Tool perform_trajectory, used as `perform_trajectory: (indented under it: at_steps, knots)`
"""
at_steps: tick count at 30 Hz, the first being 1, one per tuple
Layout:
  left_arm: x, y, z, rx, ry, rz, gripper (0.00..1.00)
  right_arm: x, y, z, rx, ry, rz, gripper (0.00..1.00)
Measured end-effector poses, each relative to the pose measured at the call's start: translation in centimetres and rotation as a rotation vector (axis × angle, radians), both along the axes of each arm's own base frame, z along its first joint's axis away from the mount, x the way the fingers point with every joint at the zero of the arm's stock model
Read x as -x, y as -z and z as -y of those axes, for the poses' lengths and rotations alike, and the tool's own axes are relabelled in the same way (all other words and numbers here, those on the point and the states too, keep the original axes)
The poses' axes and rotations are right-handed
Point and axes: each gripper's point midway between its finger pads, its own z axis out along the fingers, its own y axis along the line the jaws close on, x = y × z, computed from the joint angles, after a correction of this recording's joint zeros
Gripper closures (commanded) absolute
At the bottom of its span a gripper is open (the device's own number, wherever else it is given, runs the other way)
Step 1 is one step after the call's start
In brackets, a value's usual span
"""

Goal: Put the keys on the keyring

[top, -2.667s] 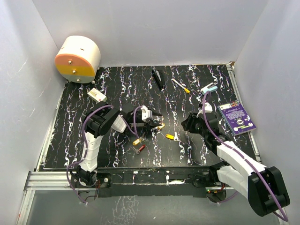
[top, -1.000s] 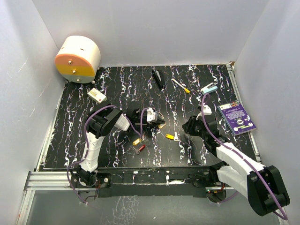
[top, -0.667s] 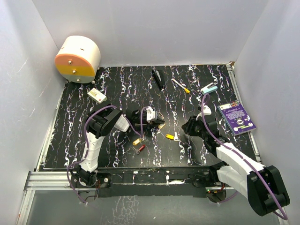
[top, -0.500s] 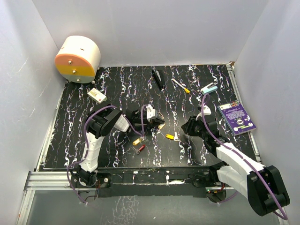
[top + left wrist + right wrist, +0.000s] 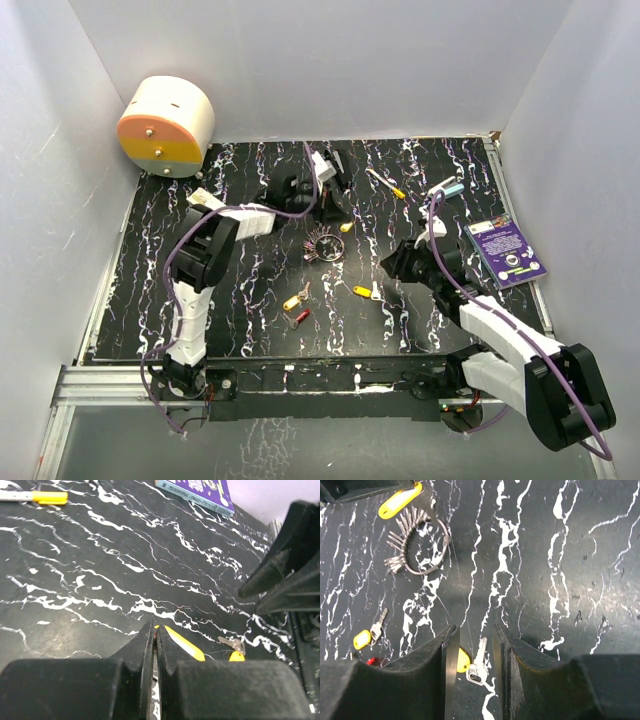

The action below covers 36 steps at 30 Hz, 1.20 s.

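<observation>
The step in hand is judged to be the fetching of one more key while the keyring (image 5: pixel 323 243) is kept in place. The keyring, with its fan of small plain keys, is seen lying flat on the black table (image 5: pixel 260 335).

Just beyond the keyring, the left gripper (image 5: pixel 155 629) is clenched. A yellow-headed key (image 5: pixel 181 646) appears to be pinched in it, the yellow head poking out past the fingertips towards the ring. Whether that key is already threaded on cannot be told.

Nearer than the keyring and to its right, the right gripper (image 5: pixel 476 632) is held low, jaws parted and nothing grasped. A loose key (image 5: pixel 479 659), also yellow at the head, lies on the table between its two fingers. A yellow key (image 5: pixel 293 300) and a red key (image 5: pixel 301 316) are left close together, nearer than the keyring and slightly to its left.

For the next move, the parted jaws would need to be lowered and closed squarely on the loose key. As it is thin and flat on a hard surface, it could easily be pushed aside. It would then have to be carried to the keyring and its hole fed onto the ring's split.
</observation>
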Motion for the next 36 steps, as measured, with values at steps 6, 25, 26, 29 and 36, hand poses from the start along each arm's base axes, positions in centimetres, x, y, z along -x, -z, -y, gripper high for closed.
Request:
perform_trajectory:
  at_steps: [6, 25, 26, 29, 36]
  knots:
    - [-2.1, -1.3, -1.7, -0.115, -0.108, -0.234, 1.00, -1.5, -1.9, -0.5, -0.001, -0.012, 0.041, 0.59]
    - [-0.1, -4.3, -14.1, 0.035, -0.516, -1.367, 1.00, -5.2, -4.4, -4.7, -0.071, -0.185, 0.069, 0.58]
    - [0.4, -4.3, -13.8, 0.043, -0.505, -1.403, 1.00, -5.2, -4.7, -5.0, -0.081, -0.199, 0.076, 0.58]
    - [0.9, -4.6, -13.1, 0.065, -0.480, -1.471, 1.00, -5.5, -5.4, -5.9, -0.108, -0.247, 0.089, 0.56]
    - [0.7, -7.0, -13.4, 0.145, -0.468, -1.485, 1.00, -6.2, -6.1, -7.3, -0.137, -0.316, 0.101, 0.58]
